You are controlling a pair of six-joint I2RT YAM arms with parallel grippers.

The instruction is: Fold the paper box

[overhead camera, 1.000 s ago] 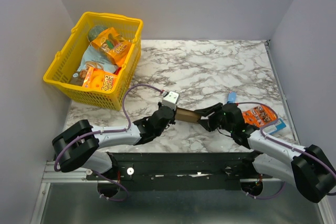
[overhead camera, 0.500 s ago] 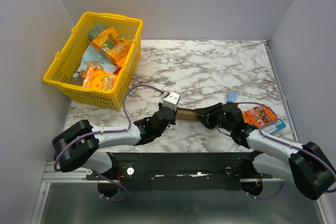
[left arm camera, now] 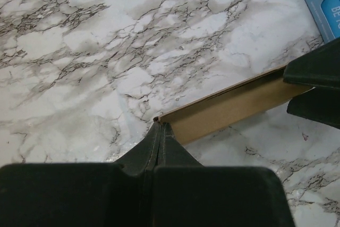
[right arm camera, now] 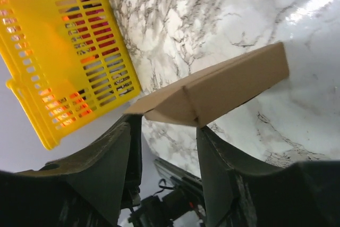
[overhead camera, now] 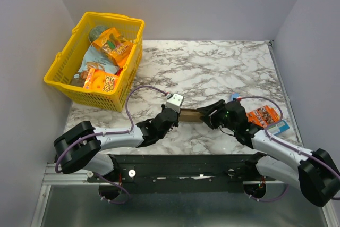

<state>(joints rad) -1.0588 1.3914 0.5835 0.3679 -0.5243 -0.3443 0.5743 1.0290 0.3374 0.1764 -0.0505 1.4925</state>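
Note:
The paper box (overhead camera: 190,115) is a plain brown folded cardboard piece held just above the marble table between my two grippers. My left gripper (overhead camera: 173,113) is shut, pinching the box's left corner. In the left wrist view the fingertips (left arm camera: 158,126) meet on that corner and the box (left arm camera: 228,107) runs away to the right. My right gripper (overhead camera: 209,113) stands open around the box's other end. In the right wrist view the box (right arm camera: 228,89) lies across the tips of the spread gripper (right arm camera: 166,123), with one finger (right arm camera: 212,158) touching its underside.
A yellow basket (overhead camera: 98,59) of snack packets stands at the back left, also in the right wrist view (right arm camera: 58,51). An orange packet (overhead camera: 262,115) and a slim blue packet (overhead camera: 277,127) lie at the right, the blue packet (left arm camera: 321,1) near the box's far end.
The right gripper narrowed on the box's end half a second ago and has widened again. Its wrist shifted slightly. The left gripper kept its pinch in place.

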